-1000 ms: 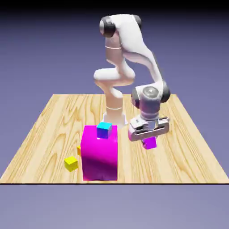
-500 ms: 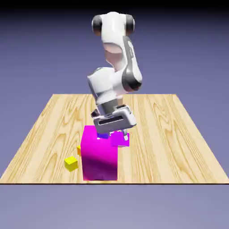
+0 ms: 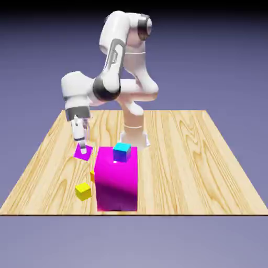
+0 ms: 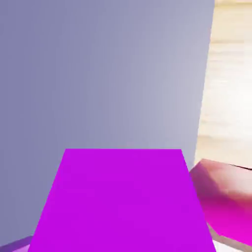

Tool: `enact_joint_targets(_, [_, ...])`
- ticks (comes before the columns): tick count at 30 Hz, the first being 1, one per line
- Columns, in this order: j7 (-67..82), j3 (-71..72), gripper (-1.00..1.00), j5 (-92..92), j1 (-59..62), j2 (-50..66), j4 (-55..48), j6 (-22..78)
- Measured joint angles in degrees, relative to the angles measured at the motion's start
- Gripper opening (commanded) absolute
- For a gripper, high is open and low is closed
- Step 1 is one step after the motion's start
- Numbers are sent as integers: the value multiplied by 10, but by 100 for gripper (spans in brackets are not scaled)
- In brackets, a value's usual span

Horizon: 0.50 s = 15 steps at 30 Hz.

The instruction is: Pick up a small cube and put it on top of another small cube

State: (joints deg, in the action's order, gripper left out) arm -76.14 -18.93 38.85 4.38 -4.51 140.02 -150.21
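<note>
At the exterior view's left, the small purple cube [image 3: 78,153] is held in the tool [image 3: 82,151], its fingers closed on it. Transport is judged to be in hand; placement is not yet done. The cube is judged to be carried above the bench [image 3: 178,172]. One flat face is turned toward the exterior camera, its edges slanted; no long axis is presented, all sides being about equal. In the hand view, the upper edge is seen level across the picture.

Nearer the camera, the small yellow cube [image 3: 83,191] is seated on the bench and is judged the likely support. Next, the held cube should be brought over it, levelled, lowered and released. To the right, clearance should be kept from the big magenta block [image 3: 117,183], topped by a blue-cyan cube [image 3: 122,152].
</note>
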Motion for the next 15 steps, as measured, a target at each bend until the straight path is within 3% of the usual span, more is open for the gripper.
enact_joint_targets(15, [-149, -311, -100, -125, -199, -59, 124, 34])
